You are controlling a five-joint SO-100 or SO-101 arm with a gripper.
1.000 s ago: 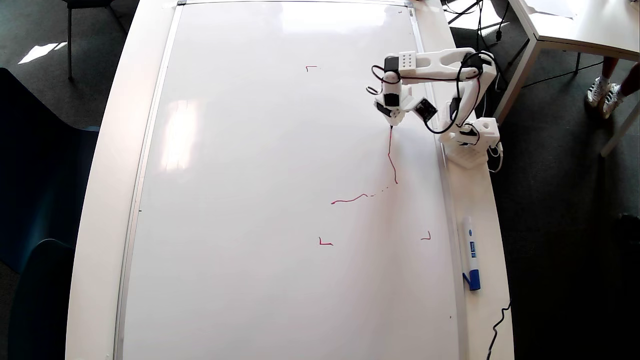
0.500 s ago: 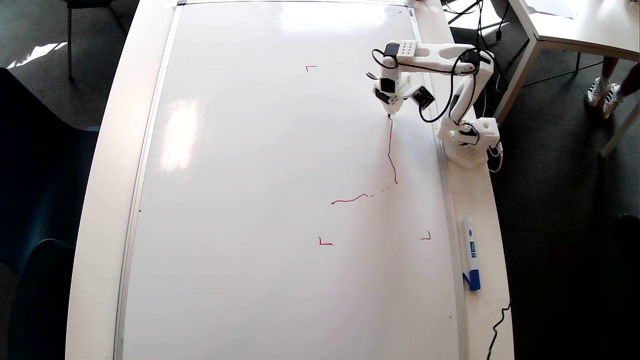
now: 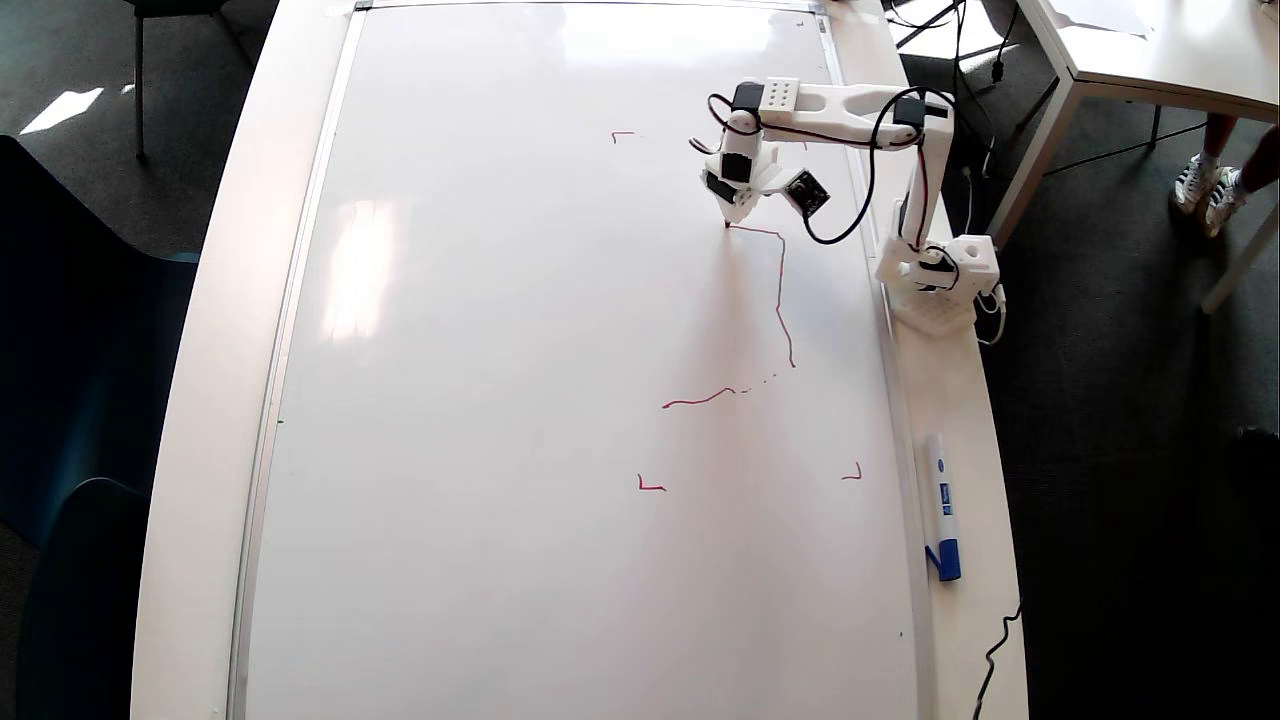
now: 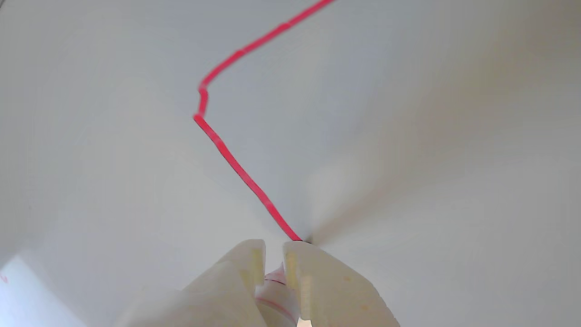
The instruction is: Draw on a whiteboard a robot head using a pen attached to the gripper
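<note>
While the gripper point(image 4: 273, 247) pinches the slim, rigid pen point(image 4: 277, 290) by its barrel, upper right of the overhead view, its tip likely skids easily across the glossy whiteboard point(image 3: 500, 350).

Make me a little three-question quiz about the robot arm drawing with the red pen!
1. True or false: in the overhead view, the pen tip touches the whiteboard at the end of the red line.
2. What lies on the table rim right of the whiteboard in the overhead view? A) blue-capped marker B) eraser C) cup
3. Fill in: in the wrist view, the gripper fingers are closed around the ____.

Key:
1. True.
2. A, the blue-capped marker.
3. The pen.
</note>
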